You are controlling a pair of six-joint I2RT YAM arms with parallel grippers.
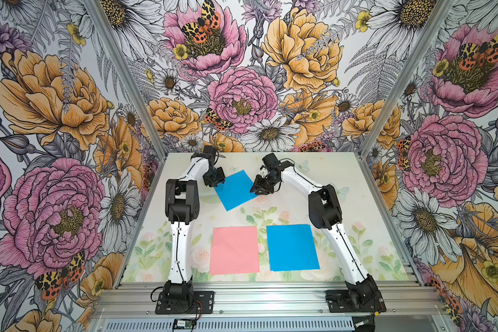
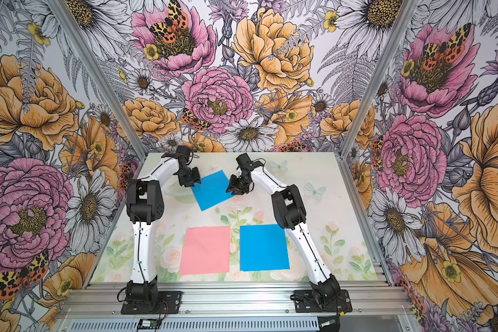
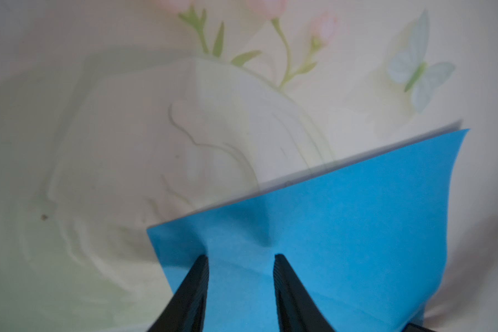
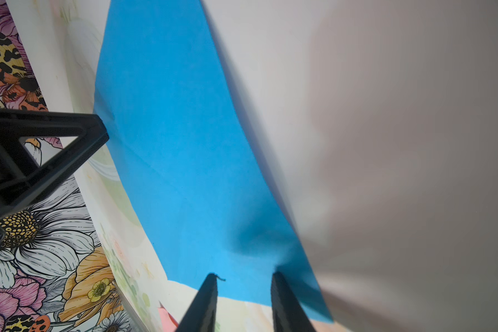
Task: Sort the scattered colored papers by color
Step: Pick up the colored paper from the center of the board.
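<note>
Overall: 3 patches of paper lie on the worktop (image 1: 357,201), w/ both arms bent in over the farthest one.
Top views, far blue sheet (image 1: 236,191) (image 2: 213,191): lies turned cornerwise, twd the floral wall (image 1: 242,86) at the back, well apart from the other two.
Top views, pink paper (image 1: 234,250) (image 2: 205,249): near the front edge, squared up, betw. the two arms.
Top views, near blue paper (image 1: 292,247) (image 2: 263,247): just beside pink paper on its right, narrow gap, not touching. Sheet count in either patch can't be told.
Top views, left hand (image 1: 216,179) (image 2: 191,181): at far blue sheet's left corner, pointing down. Finger gap not readable from up here.
Top views, right hand (image 1: 256,189) (image 2: 232,189): at same sheet's right corner, opposite left hand.
Left wrist, left hand (image 3: 240,257): fingers (image 3: 193,293) stand apart w/ blue showing betw. them. Tips are over far blue sheet (image 3: 342,230) close to a corner, not clamped on it.
Left wrist, sheet: slight pucker just ahead of the tips. One edge throws a thin shadow on worktop (image 3: 127,143).
Right wrist, right hand (image 4: 243,276): fingers (image 4: 285,310) apart, tips just inside one edge of far blue sheet (image 4: 170,129), blue visible in the gap, not clamped.
Right wrist, sheet: runs away from the tips in a long strip w/ a soft dent by one tip. One long edge casts a shadow on worktop (image 4: 385,143).
Right wrist, extras: one finger of left hand (image 4: 41,122) sits at the sheet's opposite side. A bit of pink paper (image 4: 167,319) shows at frame edge, floral wall (image 4: 26,244) beyond.
</note>
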